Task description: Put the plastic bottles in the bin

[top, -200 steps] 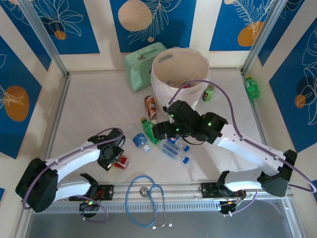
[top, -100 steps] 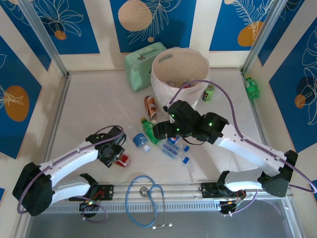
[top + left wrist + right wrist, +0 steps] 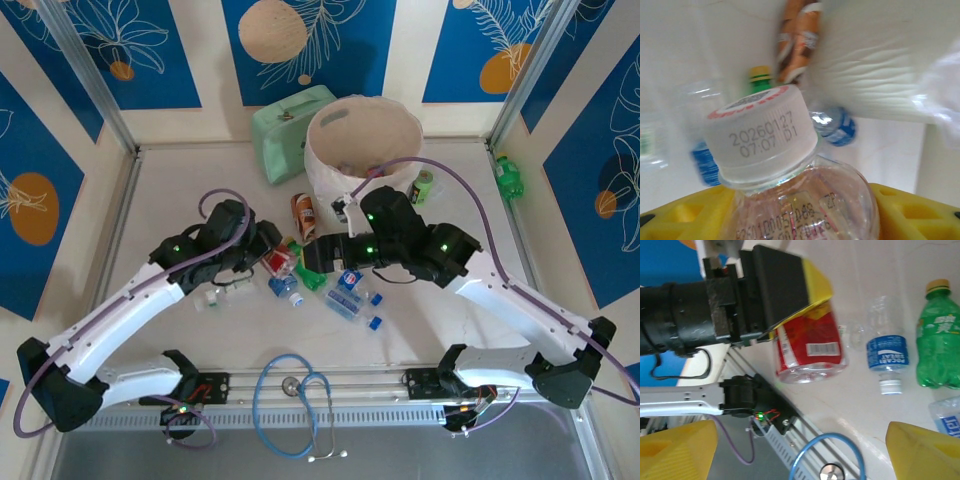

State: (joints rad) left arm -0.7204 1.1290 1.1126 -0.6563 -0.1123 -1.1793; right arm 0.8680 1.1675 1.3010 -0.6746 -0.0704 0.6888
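Red-labelled bottle (image 3: 810, 342) sits clamped in our left gripper (image 3: 274, 260), seemingly lifted off the table (image 3: 180, 200). It is well short of the bin (image 3: 410, 130), which stands beyond it to the right. Our right gripper (image 3: 801, 447) hangs wide with nothing between its fingers, just beside that bottle. We judge the task partly done. A few bottles seem to lie inside the bin, but many remain: a green bottle (image 3: 299, 268), a blue-labelled bottle (image 3: 285, 284), clear bottles (image 3: 345, 300), a brown bottle (image 3: 303, 214) and others near the bin.
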